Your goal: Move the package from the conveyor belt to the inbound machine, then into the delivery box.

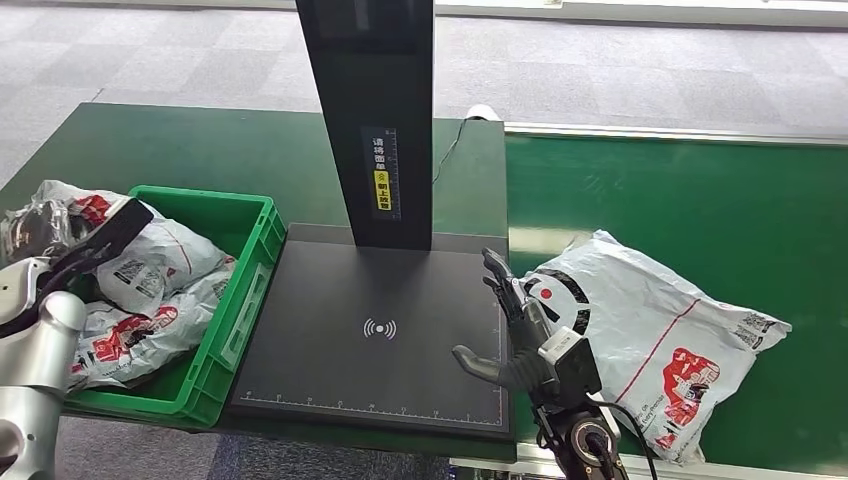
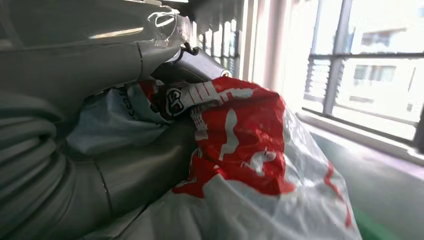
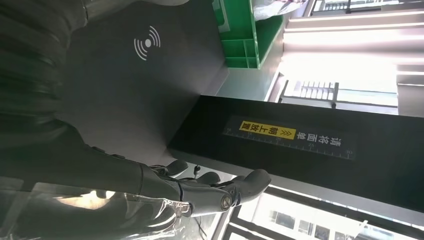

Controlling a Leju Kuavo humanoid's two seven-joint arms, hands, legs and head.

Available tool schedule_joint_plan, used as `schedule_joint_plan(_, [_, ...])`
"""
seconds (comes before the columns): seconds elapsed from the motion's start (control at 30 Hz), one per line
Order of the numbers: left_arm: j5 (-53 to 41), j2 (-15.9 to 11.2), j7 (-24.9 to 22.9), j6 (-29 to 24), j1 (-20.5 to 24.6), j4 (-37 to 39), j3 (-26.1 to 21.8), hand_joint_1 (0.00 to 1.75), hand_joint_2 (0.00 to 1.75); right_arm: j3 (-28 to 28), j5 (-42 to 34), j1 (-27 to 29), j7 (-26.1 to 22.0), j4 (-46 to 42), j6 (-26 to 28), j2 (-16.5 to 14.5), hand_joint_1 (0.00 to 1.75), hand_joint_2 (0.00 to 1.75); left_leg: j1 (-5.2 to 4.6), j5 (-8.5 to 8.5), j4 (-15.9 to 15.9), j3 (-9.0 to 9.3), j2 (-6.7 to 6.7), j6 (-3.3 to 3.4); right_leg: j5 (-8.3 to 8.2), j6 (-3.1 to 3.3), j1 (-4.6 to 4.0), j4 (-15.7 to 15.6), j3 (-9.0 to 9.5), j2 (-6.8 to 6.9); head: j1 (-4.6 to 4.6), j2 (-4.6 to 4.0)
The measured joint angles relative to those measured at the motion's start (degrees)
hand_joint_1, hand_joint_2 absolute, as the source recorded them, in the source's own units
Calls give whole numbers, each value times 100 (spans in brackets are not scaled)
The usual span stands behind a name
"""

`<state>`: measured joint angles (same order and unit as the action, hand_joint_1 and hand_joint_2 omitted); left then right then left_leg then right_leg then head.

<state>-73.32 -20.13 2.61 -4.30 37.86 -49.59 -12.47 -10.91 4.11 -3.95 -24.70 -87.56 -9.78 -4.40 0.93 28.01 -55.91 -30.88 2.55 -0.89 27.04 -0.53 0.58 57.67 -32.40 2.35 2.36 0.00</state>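
Note:
A white package with red print [image 1: 650,330] lies on the green conveyor belt [image 1: 700,190] at the right. My right hand [image 1: 515,335] stands open with fingers spread, close against the package's left edge and over the right rim of the inbound machine's black scan plate [image 1: 340,340]. The right wrist view shows this hand [image 3: 150,185] empty above the plate [image 3: 150,85]. At the far left my left hand [image 1: 95,245] grips another white and red package [image 1: 50,210] over the green delivery box [image 1: 255,260]. That package [image 2: 240,135] presses against the hand's fingers [image 2: 100,175].
Two more packages [image 1: 150,300] lie inside the green box. The machine's black post [image 1: 370,120] rises behind the plate, with a yellow label. A cable [image 1: 450,150] runs across the green table behind it. The conveyor's metal rail [image 1: 680,135] borders the belt's far side.

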Motion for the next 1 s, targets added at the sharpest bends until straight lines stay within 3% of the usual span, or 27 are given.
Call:
schedule_joint_plan(0.03, [183, 26, 158, 160, -16, 14, 68, 53, 175, 0, 0, 0, -6, 2, -1, 1, 0, 175, 0, 0, 0, 0, 0, 0, 0, 0, 1, 0, 1, 0, 1, 0])
schedule_joint_plan(0.07, [376, 51, 314, 286, -43, 12, 143, 28, 175, 0, 0, 0, -13, 3, -1, 1, 0, 175, -1, 0, 0, 0, -1, 0, 0, 0, 1, 0, 1, 1, 1, 0])
schedule_joint_plan(0.2, [1237, 122, 815, 437, -394, -444, 535, 2, 175, 1, -1, 4, -38, 7, 14, 13, 0, 175, -1, 0, -1, 1, 2, 0, 0, 0, 2, 0, 1, -1, 1, 0])
schedule_joint_plan(0.53, [1940, 158, 820, 207, -1827, -2962, 1655, 0, 175, 7, -62, 16, -61, 7, 69, 90, 0, 175, -1, 3, 0, -7, 5, 0, 1, 0, 1, -1, -6, -2, 1, 0])
schedule_joint_plan(0.63, [2313, 197, 1027, -239, -2170, -3593, 1748, 0, 175, 7, -94, 12, -66, 9, 68, 119, 0, 175, -1, 3, 0, -6, 10, 0, 1, 0, 1, -1, -6, -6, 2, 0])
schedule_joint_plan(0.83, [3750, 635, 1900, -1701, -2873, -4755, 1755, 0, 175, -6, -132, -85, -68, 68, 184, 141, 0, 175, -1, 5, 1, -7, 9, -1, 1, 0, 1, -1, -5, -5, 1, 0])
schedule_joint_plan(1.0, [5081, 1028, 2475, -1600, -3416, -5265, 1819, 0, 175, -17, 2, -253, -67, 189, 458, 143, 0, 175, -1, 5, 0, -5, 7, -1, 1, 0, 1, -3, -4, -4, 1, 0])
